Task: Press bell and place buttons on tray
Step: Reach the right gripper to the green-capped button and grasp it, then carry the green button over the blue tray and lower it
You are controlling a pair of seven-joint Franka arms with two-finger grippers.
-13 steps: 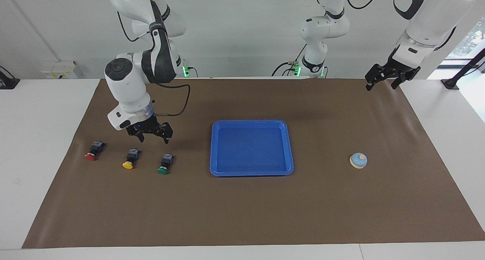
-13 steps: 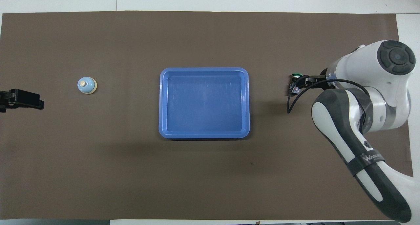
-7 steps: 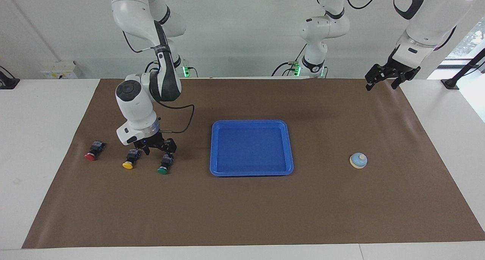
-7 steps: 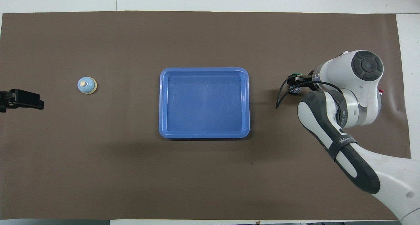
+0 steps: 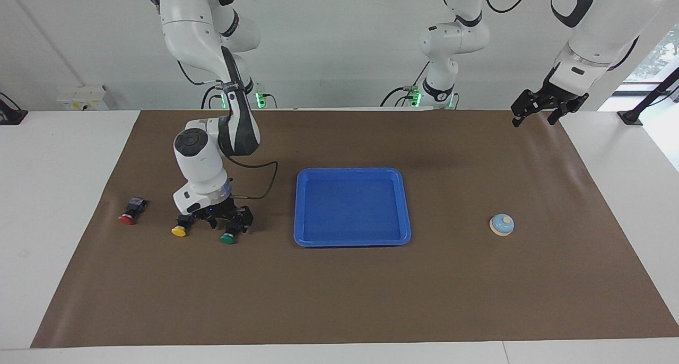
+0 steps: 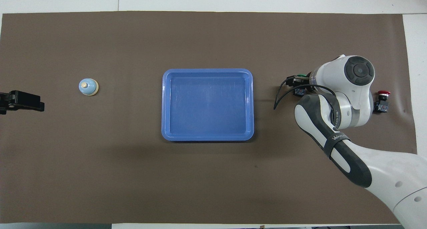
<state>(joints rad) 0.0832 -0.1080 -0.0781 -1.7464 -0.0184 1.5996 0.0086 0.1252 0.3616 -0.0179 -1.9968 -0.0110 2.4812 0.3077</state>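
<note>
Over the last second my right gripper (image 5: 229, 222) has dropped from above the row of buttons down to the mat in the lower left of the facing view, and it now straddles the black body of the green button (image 5: 227, 239). My jaws are spread wide, one finger on each side of that body, and they grip nothing yet. The yellow button (image 5: 179, 231) lies just beside my gripper, and the red button (image 5: 126, 219) lies farther toward the frame's left edge. Neither has shifted.

I read this as the approach being finished, with closing on the green button as the step in hand. Nothing has reached the blue tray (image 5: 352, 241) at the frame's centre, which has nothing in it. The light-blue bell (image 5: 501, 225) sits at centre right, well apart from everything. My left gripper (image 5: 534, 109) waits, raised in the upper right corner, jaws open and holding nothing.
</note>
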